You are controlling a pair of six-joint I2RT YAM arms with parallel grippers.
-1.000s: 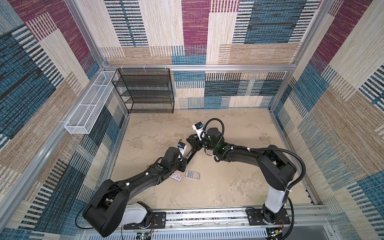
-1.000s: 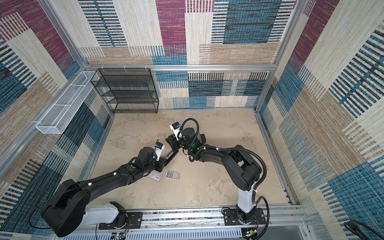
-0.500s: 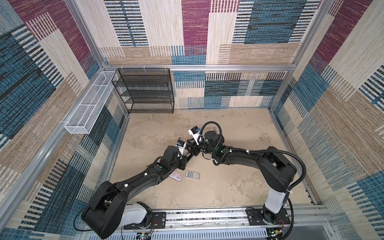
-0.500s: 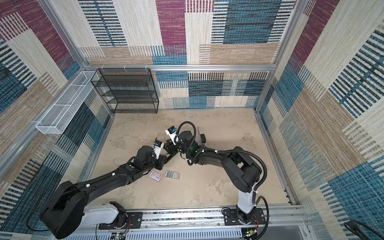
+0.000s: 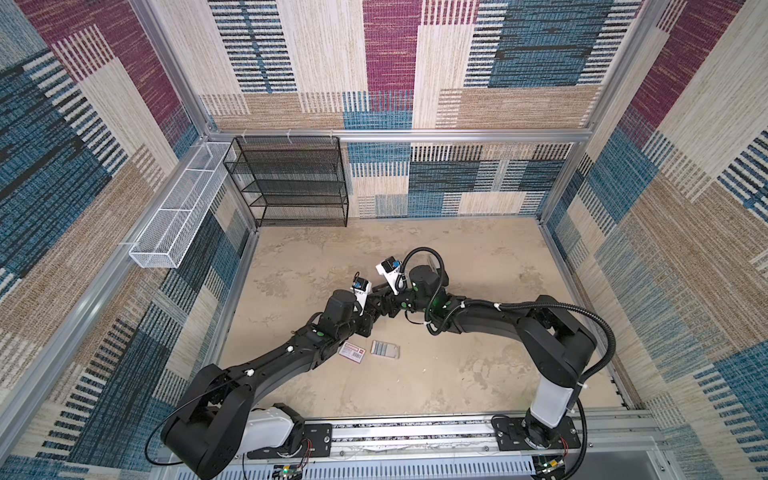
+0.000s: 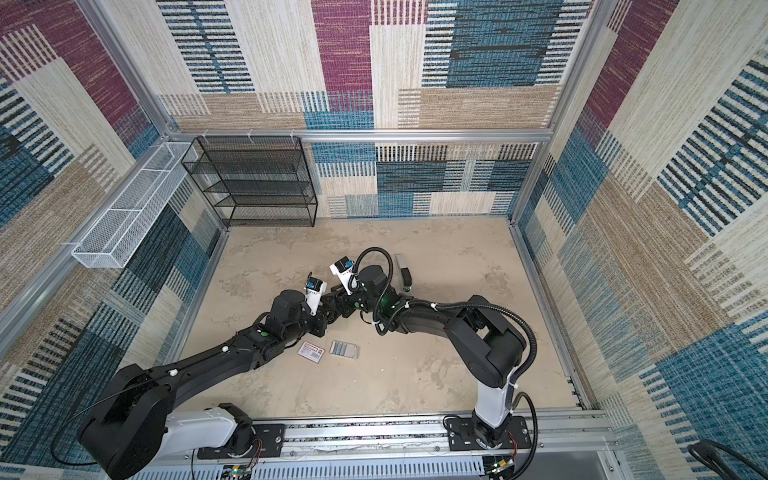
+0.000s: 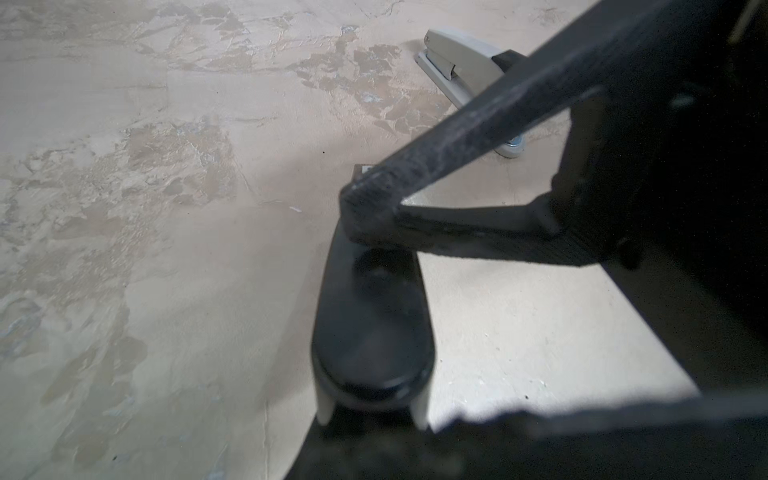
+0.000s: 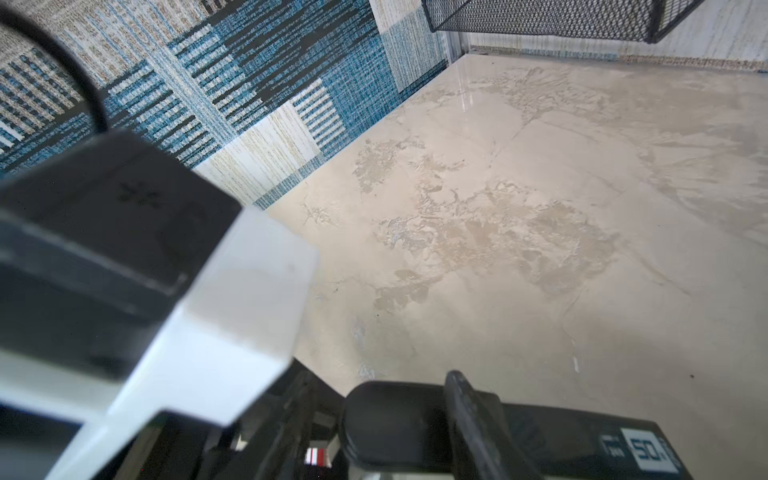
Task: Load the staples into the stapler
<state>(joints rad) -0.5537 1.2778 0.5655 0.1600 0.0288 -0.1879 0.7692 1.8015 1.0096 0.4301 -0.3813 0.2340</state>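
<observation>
The grey stapler [image 6: 402,269] lies closed on the table behind my right wrist; it also shows in the left wrist view [image 7: 461,70]. The tray of staples [image 5: 385,349] and the white box with a red label [image 5: 352,351] lie in front of both arms. My left gripper [image 5: 375,303] is shut on a long black stapler, which [image 7: 362,169] pokes out past its tip. Tip to tip with it, my right gripper [image 5: 385,300] is open. In the left wrist view its fingers [image 7: 478,120] are at the black stapler held by the left gripper.
A black wire shelf [image 5: 291,183] stands at the back left. A white wire basket [image 5: 178,212] hangs on the left wall. Patterned walls close in the back, left and right. The left arm's wrist camera block [image 8: 166,291] looms close in the right wrist view.
My right gripper has moved left and nearer, up to the left gripper's tip, and its jaws have widened. That shift uncovered the grey stapler behind it. The left arm has risen a little.
</observation>
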